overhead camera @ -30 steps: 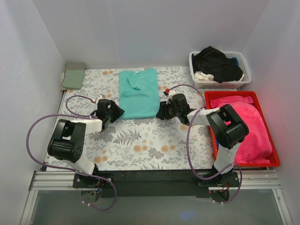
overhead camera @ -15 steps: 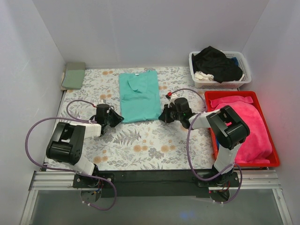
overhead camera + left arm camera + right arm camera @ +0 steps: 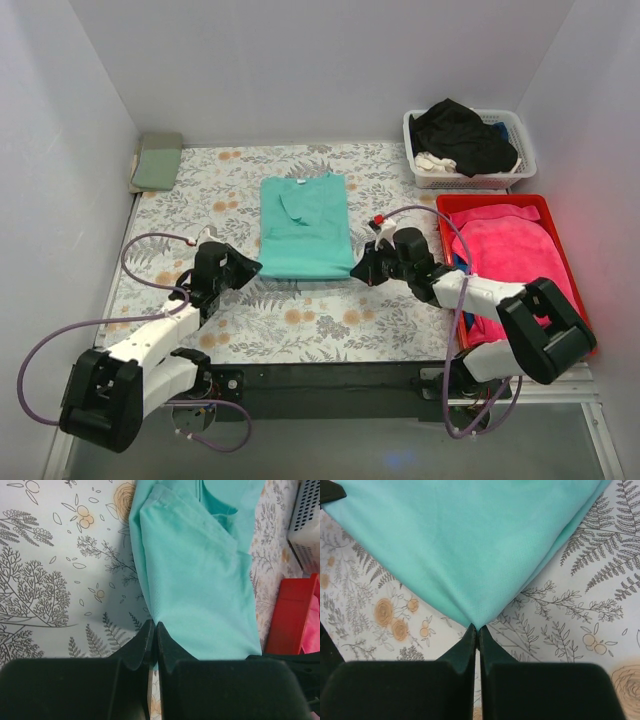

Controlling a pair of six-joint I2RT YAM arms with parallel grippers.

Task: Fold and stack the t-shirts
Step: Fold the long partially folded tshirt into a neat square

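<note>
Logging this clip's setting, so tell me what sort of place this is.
Probably a robot lab's laundry-folding test booth, not a home: bare white walls enclose it, the teal t-shirt lies on a patterned cover, and a white basket of clothes sits alongside.

— Did we find any writing to read?
— No, we found none. The small white neck label [image 3: 297, 181] on the teal t-shirt [image 3: 305, 228] was too small for us to read.

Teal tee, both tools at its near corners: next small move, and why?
Probably lift both corners and carry them toward the collar: left tool and right tool are each shut on a near hem corner of the teal t-shirt, whose near edge is held up off the table.
</note>
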